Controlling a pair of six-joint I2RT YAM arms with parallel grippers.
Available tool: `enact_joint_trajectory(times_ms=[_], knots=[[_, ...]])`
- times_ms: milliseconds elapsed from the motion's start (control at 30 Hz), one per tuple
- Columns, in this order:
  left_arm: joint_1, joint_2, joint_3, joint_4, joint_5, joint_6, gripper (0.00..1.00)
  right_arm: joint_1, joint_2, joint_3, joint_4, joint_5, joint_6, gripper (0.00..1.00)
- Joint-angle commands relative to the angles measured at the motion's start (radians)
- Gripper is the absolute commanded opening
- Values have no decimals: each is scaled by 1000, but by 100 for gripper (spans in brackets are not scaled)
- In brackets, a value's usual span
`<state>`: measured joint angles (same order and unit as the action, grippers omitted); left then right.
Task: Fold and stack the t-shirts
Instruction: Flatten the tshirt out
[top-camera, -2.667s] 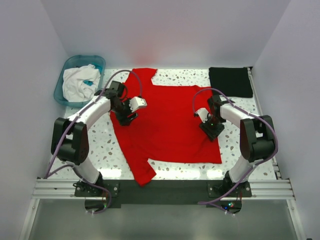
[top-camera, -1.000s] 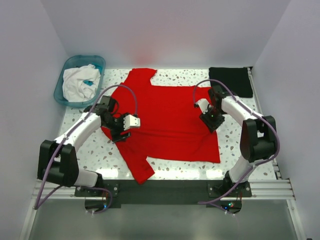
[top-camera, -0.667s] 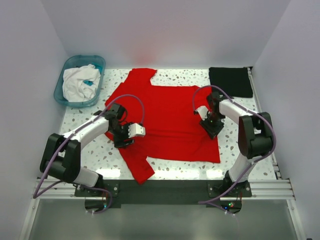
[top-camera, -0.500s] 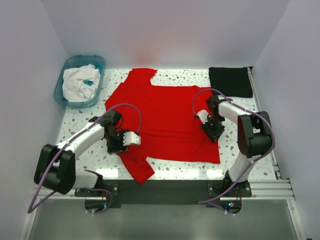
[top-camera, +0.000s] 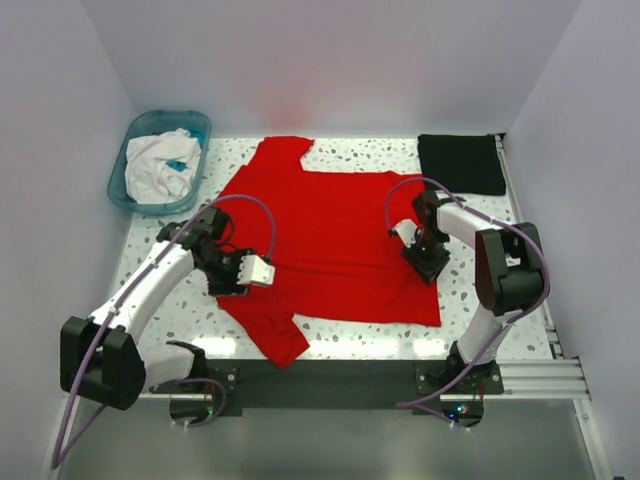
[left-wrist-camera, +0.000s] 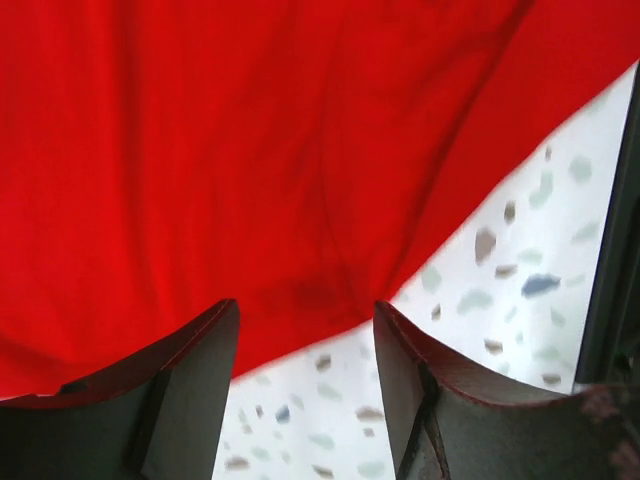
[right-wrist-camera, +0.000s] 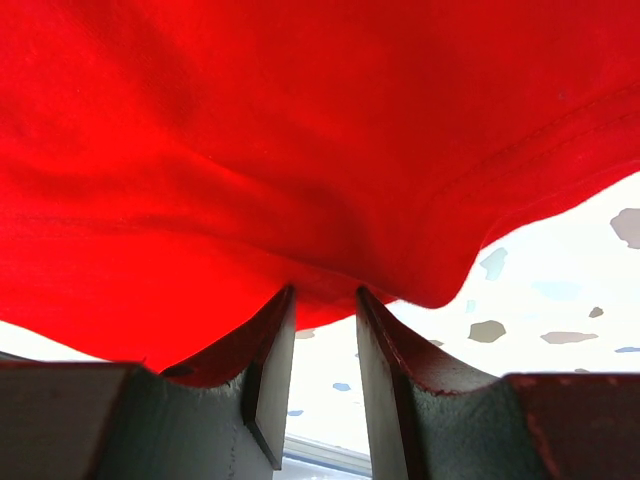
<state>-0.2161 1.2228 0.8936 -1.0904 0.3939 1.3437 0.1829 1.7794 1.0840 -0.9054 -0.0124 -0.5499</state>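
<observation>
Top cam high at near edge, whole table (top-camera: 360, 150); wrist cams low, close-up; shared: red t-shirt (top-camera: 330, 230).

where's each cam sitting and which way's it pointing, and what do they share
Top external: above and behind the bases, looking down on the table, red t-shirt, black t-shirt and teal basin; left arm and right arm show whole.
Left wrist: on the left arm's wrist, looking along the left gripper at the shirt's edge; only its two fingers show.
Right wrist: the same on the right gripper, at another edge.
Shared: all three see the red t-shirt and speckled table.
</observation>
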Motion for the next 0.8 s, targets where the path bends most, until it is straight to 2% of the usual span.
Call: enact_joint_trajectory(times_ms=[0, 167, 267, 433, 633, 767], knots=[[-139, -5, -8, 128, 100, -150, 61, -5, -15, 34, 5, 31, -13, 35], [-248, 47, -74, 283, 48, -345, 59, -3, 6, 18, 33, 63, -16, 34], [-314, 66, -108, 351, 4, -391, 58, -8, 35, 14, 57, 92, -22, 34], [-417, 79, -186, 366, -76, -400, 57, -40, 72, 51, 71, 112, -28, 33], [-468, 31, -228, 232, -37, -324, 54, -56, 97, 88, 76, 130, -51, 33], [-470, -89, -240, 77, -1, -137, 55, -79, 109, 94, 85, 143, -77, 33]])
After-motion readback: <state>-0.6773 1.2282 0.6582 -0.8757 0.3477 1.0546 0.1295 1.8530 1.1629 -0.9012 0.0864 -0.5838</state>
